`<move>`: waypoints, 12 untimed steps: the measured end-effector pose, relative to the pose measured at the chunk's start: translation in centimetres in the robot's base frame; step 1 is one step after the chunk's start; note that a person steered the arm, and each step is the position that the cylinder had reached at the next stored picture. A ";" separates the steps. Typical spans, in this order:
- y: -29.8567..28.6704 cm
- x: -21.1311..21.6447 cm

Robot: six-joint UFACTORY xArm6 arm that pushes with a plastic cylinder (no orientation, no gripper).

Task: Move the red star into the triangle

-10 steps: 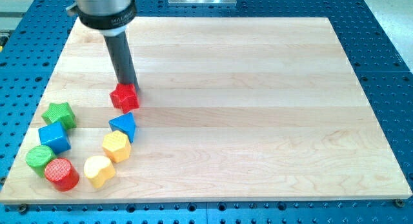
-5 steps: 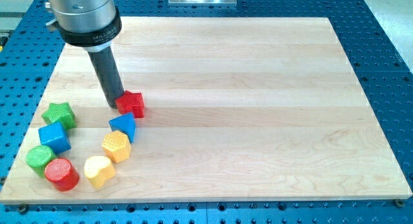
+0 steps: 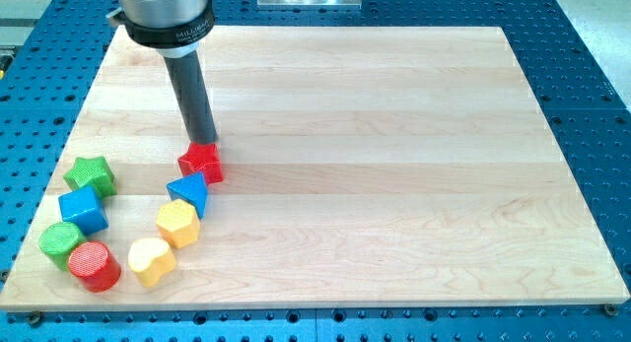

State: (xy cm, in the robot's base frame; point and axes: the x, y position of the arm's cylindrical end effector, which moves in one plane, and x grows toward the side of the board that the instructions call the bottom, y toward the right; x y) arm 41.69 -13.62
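My tip point(image 3: 208, 145), a bare rod that grips nothing, touches the top edge of the red plastic star block point(image 3: 201, 163). Star sits just above the blue triangular block point(image 3: 189, 192), nearly touching. Risk: off-centre push spins the star past the triangle, or shoves the triangle into the yellow hexagonal block point(image 3: 177, 224).
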 end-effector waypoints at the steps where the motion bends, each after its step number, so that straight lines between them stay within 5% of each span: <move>1: 0.0 0.8; 9: -0.4 3.3; 12: -0.4 0.7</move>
